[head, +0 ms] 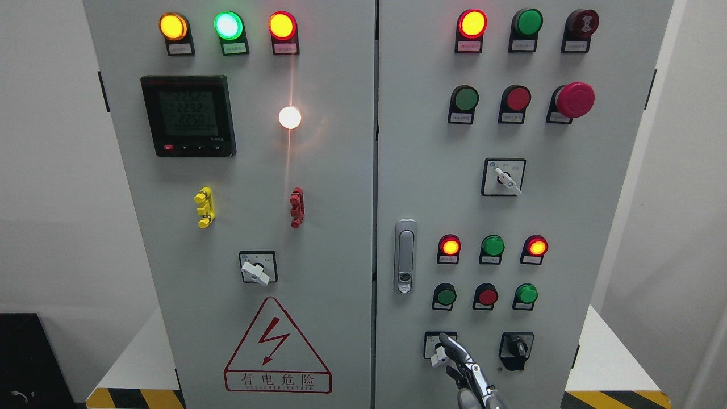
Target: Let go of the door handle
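Door handle free, one hand low by the selector switches

Door handle point(405, 255), a silver swing type, lies flush and upright on the left edge of the cabinet's right door point(596, 199), level with the row of small lit lamps. Nothing touches it. The only hand point(466, 369) in view rises from the bottom edge, right of the middle, so I take it as the right hand. Its fingers point(451, 345) point up and sit loosely extended, clasping nothing, with the tips just beside the white lever of a rotary switch point(438, 346) well below the handle. Whether a fingertip touches that lever I cannot tell. The left hand is out of view.

Judging by this, the release looks done or nearly done. To finish it well, draw the hand straight back from the panel with fingers slack, so that it does not nudge the white lever or the black selector point(517, 347) near it.

As a container, the cabinet shows both doors shut, the seam between them narrow and even; its contents are hidden.
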Motion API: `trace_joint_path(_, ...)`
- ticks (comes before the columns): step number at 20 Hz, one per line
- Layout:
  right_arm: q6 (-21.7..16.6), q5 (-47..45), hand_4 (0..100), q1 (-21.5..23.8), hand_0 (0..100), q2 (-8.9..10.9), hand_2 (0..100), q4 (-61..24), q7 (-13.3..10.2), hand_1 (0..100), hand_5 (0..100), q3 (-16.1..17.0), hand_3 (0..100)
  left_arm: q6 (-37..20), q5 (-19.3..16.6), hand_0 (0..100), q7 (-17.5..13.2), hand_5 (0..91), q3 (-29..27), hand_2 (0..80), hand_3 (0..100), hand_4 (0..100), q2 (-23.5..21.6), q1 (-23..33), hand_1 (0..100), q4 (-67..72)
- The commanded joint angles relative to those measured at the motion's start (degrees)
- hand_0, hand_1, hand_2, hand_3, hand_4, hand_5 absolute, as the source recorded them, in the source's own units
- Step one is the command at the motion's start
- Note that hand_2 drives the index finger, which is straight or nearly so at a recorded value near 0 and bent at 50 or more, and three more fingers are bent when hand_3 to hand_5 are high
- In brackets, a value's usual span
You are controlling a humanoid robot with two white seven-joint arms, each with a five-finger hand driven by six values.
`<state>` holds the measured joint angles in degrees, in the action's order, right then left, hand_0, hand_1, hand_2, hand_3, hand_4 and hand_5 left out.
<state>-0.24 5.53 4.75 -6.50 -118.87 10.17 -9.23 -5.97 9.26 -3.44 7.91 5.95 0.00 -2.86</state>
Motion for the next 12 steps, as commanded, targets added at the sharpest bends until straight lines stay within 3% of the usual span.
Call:
trace_joint_path(1,0.0,0.1,0,-0.1,34,0.0,0,0.0,-0.2,1,0,-0.2,0,0.0,0.0,12,0.0,0.0,0.0,0.0,0,0,0.0,0.5,56,0.0)
trace_joint_path(4,-0.2,1.7,5,-0.4,33,0.0,0,0.0,-1.2,5,0,-0.3,4,0.0,0.0,12,0.0,0.0,0.0,0.0,0,0,0.0,0.5,56,0.0)
trace_joint_path(5,-0.1,2.9,19,-0.8,32,0.0,0,0.0,-1.6,13,7,-0.3,11,0.0,0.0,12,0.0,0.0,0.0,0.0,0,0,0.0,0.5,56,0.0)
trace_joint_path(6,0.1,4.2,28,-1.1,33,0.0,0,0.0,-2.3,17,15,-0.3,16,0.0,0.0,12,0.0,0.0,0.0,0.0,0,0,0.0,0.5,56,0.0)
trace_joint_path(8,0.1,6.8,42,-1.8,37,0.0,0,0.1,-3.6,24,33,-0.2,27,0.0,0.1,12,0.0,0.0,0.0,0.0,0,0,0.0,0.5,56,0.0)
trace_joint_path(9,0.1,8.2,43,-1.9,38,0.0,0,0.2,-4.0,24,34,-0.1,28,0.0,0.0,12,0.0,0.0,0.0,0.0,0,0,0.0,0.5,56,0.0)
trace_joint_path(10,0.1,9.8,52,-2.2,40,0.0,0,0.2,-4.7,27,48,-0.1,38,0.0,0.0,12,0.0,0.0,0.0,0.0,0,0,0.0,0.5,56,0.0)
trace_joint_path(11,0.1,11.6,55,-2.7,42,0.0,0,0.3,-5.4,28,53,-0.1,40,0.0,0.0,12,0.0,0.0,0.0,0.0,0,0,0.0,0.5,56,0.0)
trace_joint_path(12,0.1,13.3,65,-3.2,44,0.0,0,0.5,-6.5,30,69,-0.2,50,0.0,0.1,12,0.0,0.0,0.0,0.0,0,0,0.0,0.5,56,0.0)
